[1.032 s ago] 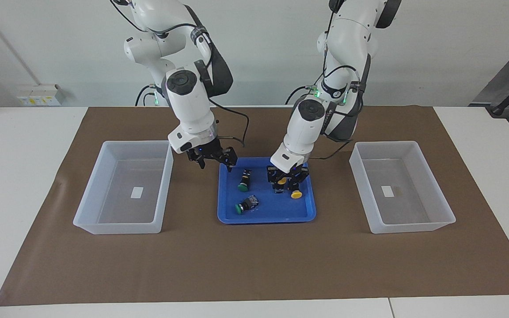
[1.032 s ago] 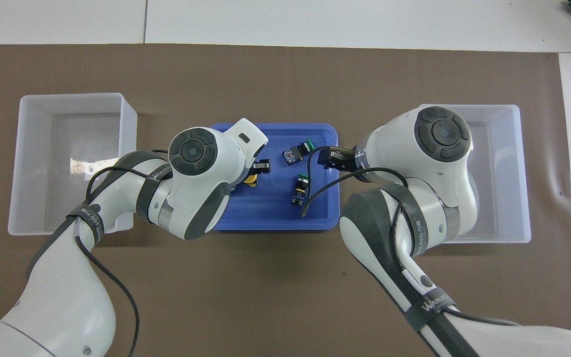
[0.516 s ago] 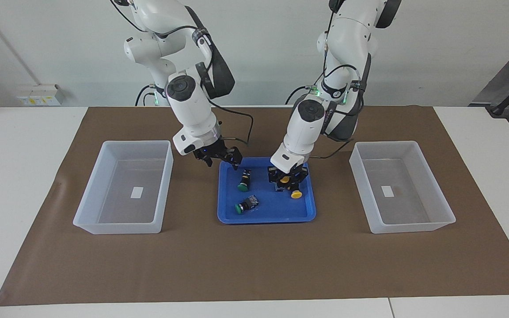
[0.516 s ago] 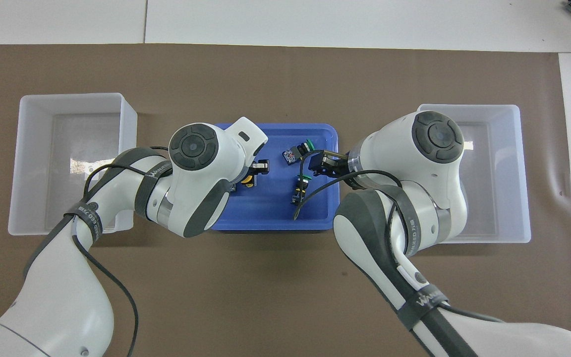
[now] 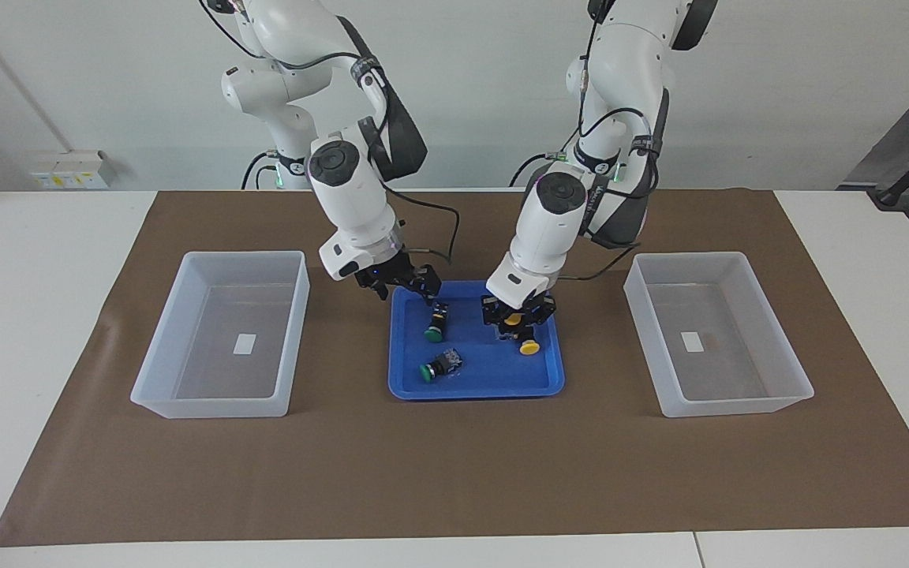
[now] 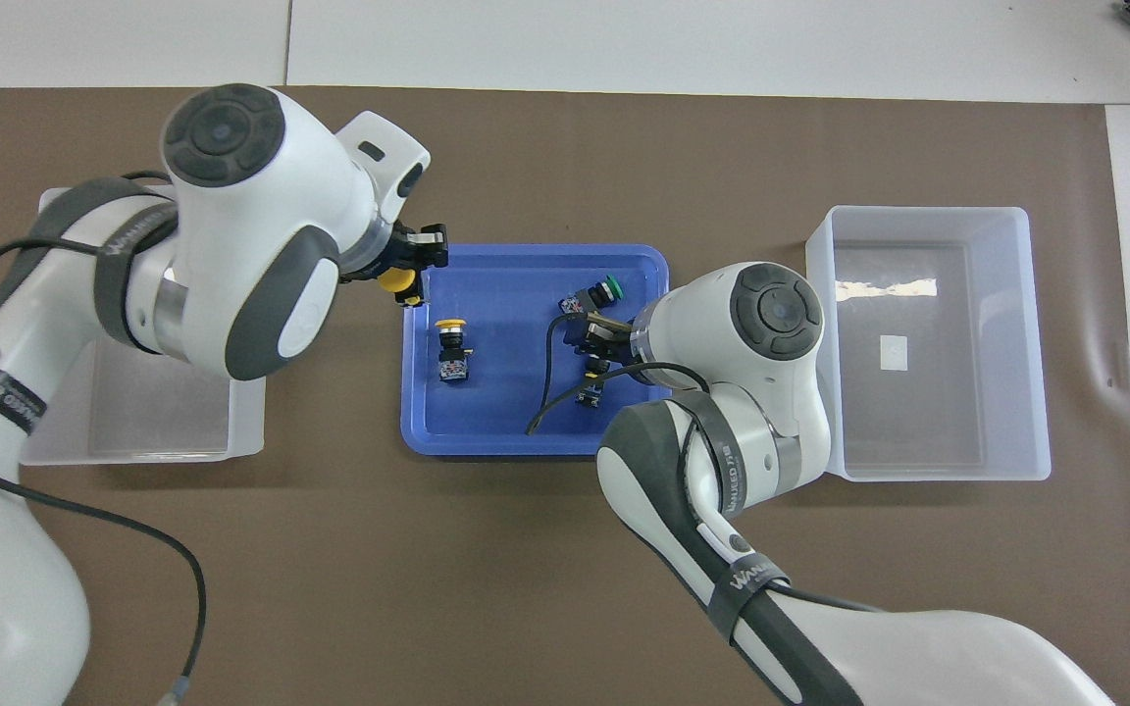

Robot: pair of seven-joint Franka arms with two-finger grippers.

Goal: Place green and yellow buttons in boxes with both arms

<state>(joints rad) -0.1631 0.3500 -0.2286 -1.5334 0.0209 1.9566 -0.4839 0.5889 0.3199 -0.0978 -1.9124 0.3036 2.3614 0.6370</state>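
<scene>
My left gripper [image 5: 514, 317] is shut on a yellow button [image 5: 510, 320] and holds it high above the blue tray [image 5: 478, 386]. In the overhead view the left gripper [image 6: 415, 267] and this yellow button [image 6: 394, 282] are over the tray's edge toward the left arm's end. The second yellow button [image 5: 529, 347] [image 6: 449, 338] lies in the tray. My right gripper [image 5: 405, 292] [image 6: 590, 345] is open over the nearer green button [image 5: 435, 319], which it mostly hides from overhead. The other green button [image 5: 431, 369] [image 6: 599, 291] lies farther out in the tray.
Two translucent boxes [image 6: 928, 211] stand beside the tray, one at the right arm's end [image 5: 241, 254] [image 5: 691, 255], one at the left arm's end [image 6: 124, 457]. Both hold only a white label. A brown mat [image 5: 454, 473] covers the table.
My left gripper has risen with the yellow button, and overhead it has swung toward the box at its end. My right gripper has moved in over the tray to the nearer green button.
</scene>
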